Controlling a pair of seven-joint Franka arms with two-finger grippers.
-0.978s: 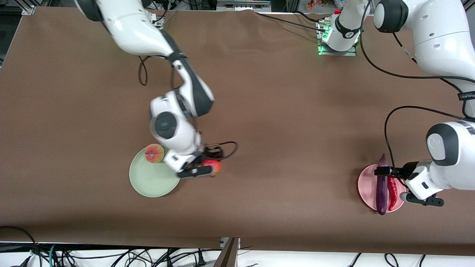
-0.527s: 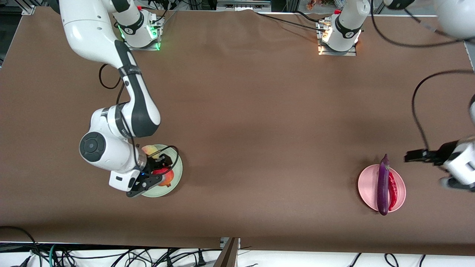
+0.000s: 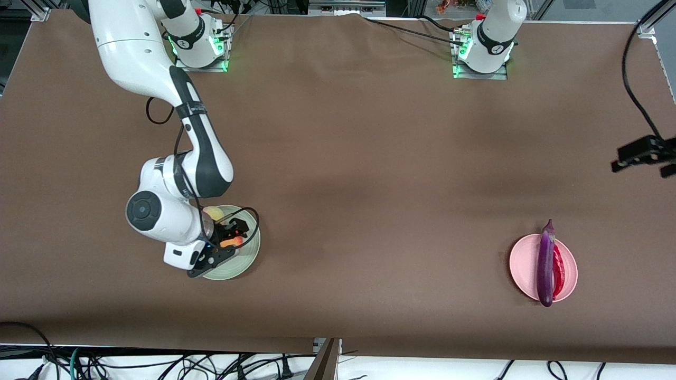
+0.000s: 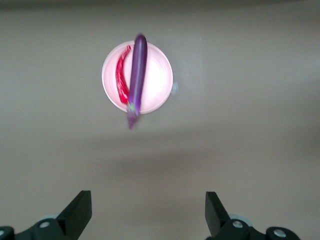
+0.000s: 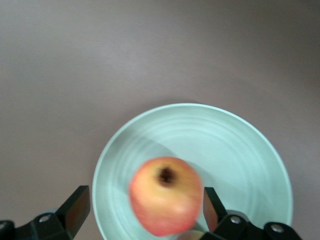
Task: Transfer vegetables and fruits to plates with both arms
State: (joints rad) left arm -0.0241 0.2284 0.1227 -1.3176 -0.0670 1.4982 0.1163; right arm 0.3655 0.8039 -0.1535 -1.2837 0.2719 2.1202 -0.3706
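Note:
On the pale mint green plate [image 3: 249,254] lie two fruits: the yellow-pink peach [image 3: 214,213] and, nearer the front camera, the red round fruit [image 3: 231,243]. My right gripper [image 3: 224,245] is open over this plate. In the right wrist view the red fruit [image 5: 167,202] sits on the green plate [image 5: 235,150] between the spread fingers of my right gripper [image 5: 145,212]. The pink plate [image 3: 520,264] holds the purple eggplant [image 3: 544,264] and the red chili pepper [image 3: 559,269]. My left gripper [image 3: 641,161] hangs open and empty, high at the left arm's end of the table. Its wrist view shows the left gripper [image 4: 147,217], the pink plate [image 4: 160,75], the eggplant [image 4: 137,70] and the chili [image 4: 121,75].
The brown table cloth [image 3: 369,184] stretches bare between the two plates. Both arm bases [image 3: 198,39] stand at the table's back edge. Cables hang below the front edge [image 3: 211,364].
My right gripper has opened and let the red fruit go onto the green plate beside the peach. The left arm has drawn up and away from the pink plate.

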